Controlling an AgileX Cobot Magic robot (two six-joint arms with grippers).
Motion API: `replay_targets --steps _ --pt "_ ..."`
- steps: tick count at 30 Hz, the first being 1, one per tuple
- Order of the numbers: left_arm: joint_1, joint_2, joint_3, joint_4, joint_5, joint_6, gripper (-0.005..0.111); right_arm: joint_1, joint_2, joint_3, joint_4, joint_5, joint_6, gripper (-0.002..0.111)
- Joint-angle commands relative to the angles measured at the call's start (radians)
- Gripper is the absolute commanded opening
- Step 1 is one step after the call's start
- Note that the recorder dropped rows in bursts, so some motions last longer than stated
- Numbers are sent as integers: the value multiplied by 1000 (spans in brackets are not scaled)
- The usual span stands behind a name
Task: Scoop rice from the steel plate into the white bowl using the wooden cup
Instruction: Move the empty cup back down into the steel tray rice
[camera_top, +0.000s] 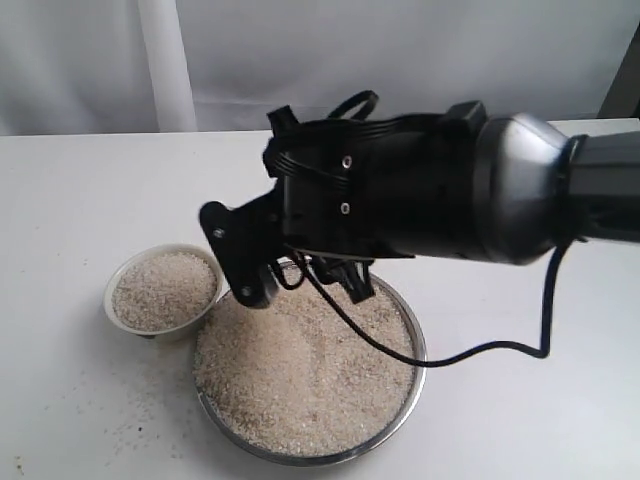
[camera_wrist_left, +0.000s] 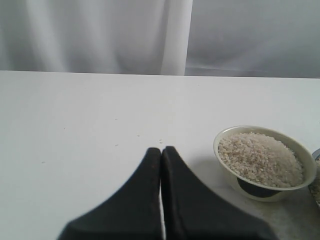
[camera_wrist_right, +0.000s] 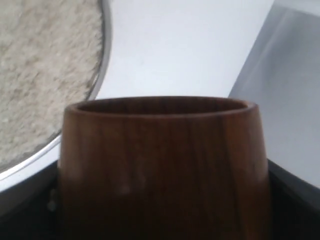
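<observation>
- white table (camera_top: 80, 190) under everything, pale curtain (camera_top: 90, 60) hanging behind it.
- big black and silver right arm (camera_top: 500, 190) reaching in from the right of the exterior view and blocking a good chunk of it. thin black cable (camera_top: 500, 344) looping off it across the table.
- steel plate (camera_top: 421, 350) flat on the table near the front, shiny thin rim, covered edge to edge with rice (camera_top: 300, 380).
- right gripper (camera_top: 300, 278) hanging over the back left part of the plate, just beside the bowl. clamped on the wooden cup (camera_wrist_right: 160, 160), with dark fingers (camera_wrist_right: 25, 205) hugging both sides of it in the right wrist view.
- white bowl (camera_top: 122, 322) on the table at the plate's left rim, touching it or a hair apart, can't tell which. heaped with rice right up to the brim.
- left gripper (camera_wrist_left: 161, 156) over bare table, jaws pressed together with nothing between them, bowl near it off to one side.
- wooden cup itself: reddish brown, held off the table by the right gripper, hidden behind the gripper in the exterior view. can't see inside, so no telling if any rice is in there.
</observation>
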Motion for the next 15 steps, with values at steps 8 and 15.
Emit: replay_targets --steps 8,15 --pt "-4 -2 -8 -5 -10 -2 0 -73 94 101 -85 4 -3 0" --pt "-4 -2 -8 -5 -10 -2 0 -73 170 95 -109 -11 -3 0"
